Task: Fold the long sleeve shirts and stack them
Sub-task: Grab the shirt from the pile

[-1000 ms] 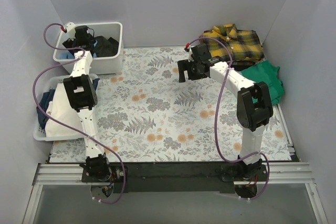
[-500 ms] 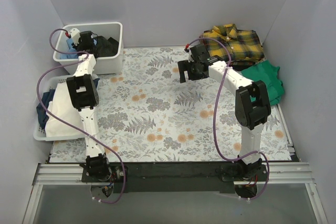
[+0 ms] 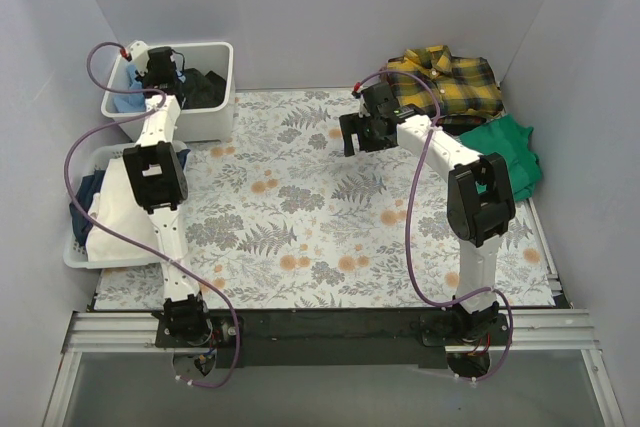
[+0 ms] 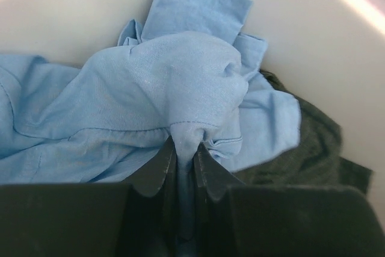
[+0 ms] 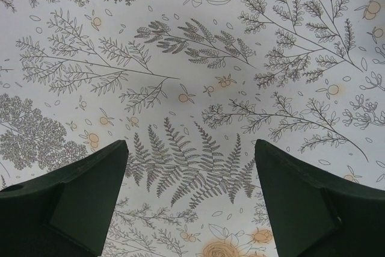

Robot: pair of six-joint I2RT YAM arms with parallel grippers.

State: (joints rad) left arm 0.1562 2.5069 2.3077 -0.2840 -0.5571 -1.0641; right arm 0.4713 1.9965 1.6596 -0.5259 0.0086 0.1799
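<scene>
A light blue long sleeve shirt (image 4: 150, 94) lies crumpled in the white bin (image 3: 205, 122) at the back left; from above only a blue patch (image 3: 125, 104) shows. My left gripper (image 4: 184, 148) reaches into that bin (image 4: 78, 4) and is shut on a pinched fold of the blue shirt. The yellow-and-black plaid shirt (image 3: 450, 77) lies folded at the back right corner. My right gripper (image 5: 191, 148) hangs open over the floral tablecloth (image 5: 192, 58), nothing between its fingers (image 5: 84, 191); seen from above, the right gripper (image 3: 352, 135) is mid-table, left of the plaid shirt.
A black garment (image 4: 301, 148) lies in the bin beside the blue shirt, also seen from above as the black garment (image 3: 205, 87). A green T-shirt (image 3: 505, 152) lies at the right edge. A second white basket (image 3: 75, 252) with white and blue cloth stands at the left.
My left gripper went from open to shut, pinching the blue shirt in the bin, and its wrist shifted slightly. The right arm moved only slightly.
</scene>
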